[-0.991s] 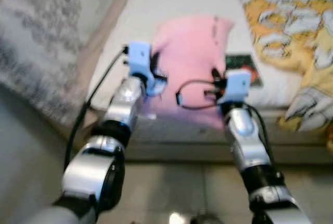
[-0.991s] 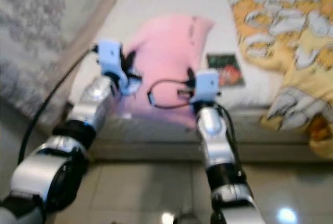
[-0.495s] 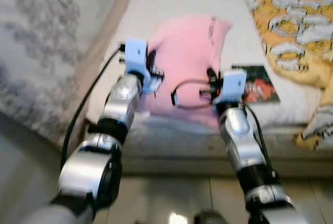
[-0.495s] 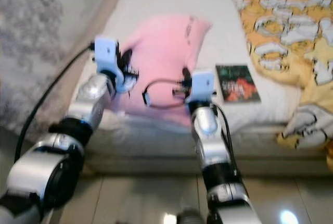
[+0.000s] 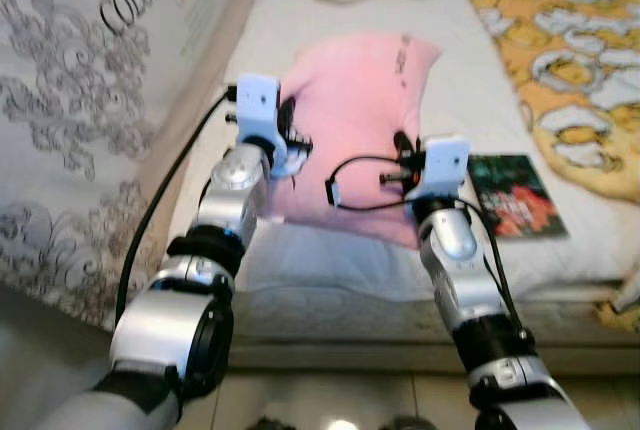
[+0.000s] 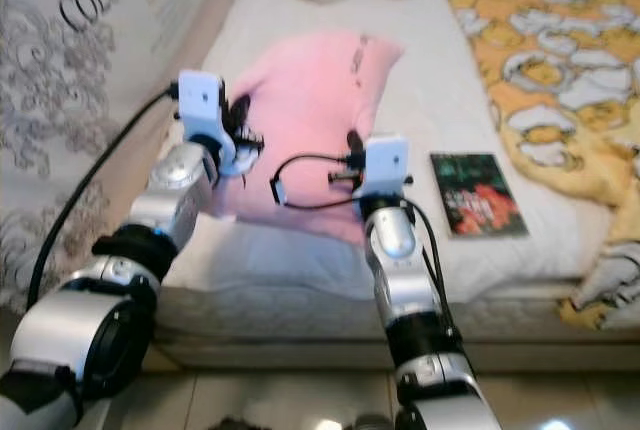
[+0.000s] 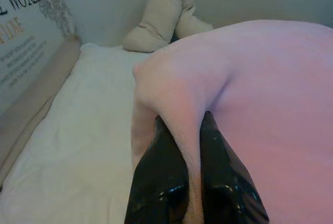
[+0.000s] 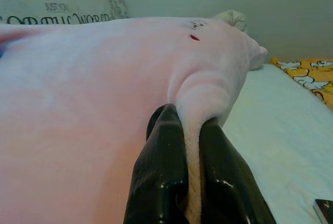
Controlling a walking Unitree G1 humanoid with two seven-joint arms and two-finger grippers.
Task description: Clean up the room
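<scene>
Head views: dark green book point(image 6: 477, 193) on white bed point(image 6: 440, 80), beside soft pink pillow point(image 5: 355, 110).
Left gripper point(image 7: 192, 156): jaws clenched on pillow fold.
Right gripper point(image 8: 191, 151): same grip.

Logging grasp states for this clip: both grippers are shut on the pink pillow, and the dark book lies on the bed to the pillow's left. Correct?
Not quite: the book lies to the right of the pink pillow, as the right eye view shows. Both the left gripper and right gripper are shut on the pillow.

the book's point(image 6: 476, 193) cover is too blurred to read, and the yellow blanket point(image 6: 545, 60) runs off frame.
</scene>
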